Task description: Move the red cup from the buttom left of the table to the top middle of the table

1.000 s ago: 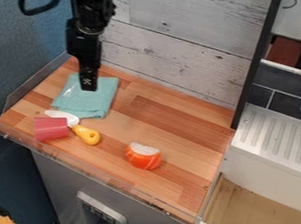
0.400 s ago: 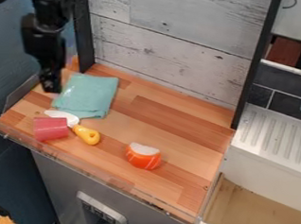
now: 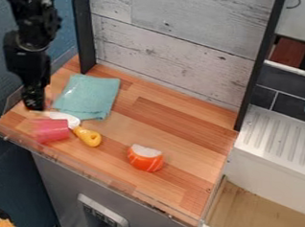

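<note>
We observe the tool (image 3: 34,102) above the worktop (image 3: 183,184); we cannot tell whether it is wide or narrow. We locate the red cup (image 3: 50,131) near the tool, on its camera side. We note the folded cloth (image 3: 88,96) (teal) to the tool's right in the view.

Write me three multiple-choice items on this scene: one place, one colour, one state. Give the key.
1. Where is the red cup?
A) top middle of the table
B) lower left of the table
C) in a sink

2. What colour is the cloth?
A) teal
B) yellow
C) black

3. The toy sushi is:
A) in the jaws
B) inside the cup
C) resting on the table

Key:
1 B, it sits near the lower-left edge.
2 A, its surface is blue-green.
3 C, it sits on bare wood.
</note>
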Available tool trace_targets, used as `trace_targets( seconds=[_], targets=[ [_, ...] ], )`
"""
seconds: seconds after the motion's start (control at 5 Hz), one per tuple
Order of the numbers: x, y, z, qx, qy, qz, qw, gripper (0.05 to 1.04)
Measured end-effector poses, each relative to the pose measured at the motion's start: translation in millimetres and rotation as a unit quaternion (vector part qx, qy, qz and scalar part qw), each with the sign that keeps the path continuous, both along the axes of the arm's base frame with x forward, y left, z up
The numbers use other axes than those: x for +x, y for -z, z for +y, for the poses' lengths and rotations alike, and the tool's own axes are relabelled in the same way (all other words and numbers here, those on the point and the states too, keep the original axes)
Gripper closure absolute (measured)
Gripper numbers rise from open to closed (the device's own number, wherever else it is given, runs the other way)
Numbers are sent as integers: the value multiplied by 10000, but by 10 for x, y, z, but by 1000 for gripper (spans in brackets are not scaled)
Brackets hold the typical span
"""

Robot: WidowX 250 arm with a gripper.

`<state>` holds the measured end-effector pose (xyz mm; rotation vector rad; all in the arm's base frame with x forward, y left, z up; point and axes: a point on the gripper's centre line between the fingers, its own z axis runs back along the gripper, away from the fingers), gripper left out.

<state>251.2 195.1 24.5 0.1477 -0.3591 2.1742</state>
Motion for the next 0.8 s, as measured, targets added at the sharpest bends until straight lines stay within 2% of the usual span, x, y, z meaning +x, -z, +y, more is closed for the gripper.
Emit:
trace_targets(
  seconds=[0.2,0.6,0.8],
  targets=[
    [-107,152,94,-75,-203,189,9996,85],
    [-130,457,224,-152,-311,550,9979,85],
    [-132,530,194,-315,-298,602,9972,85]
  ],
)
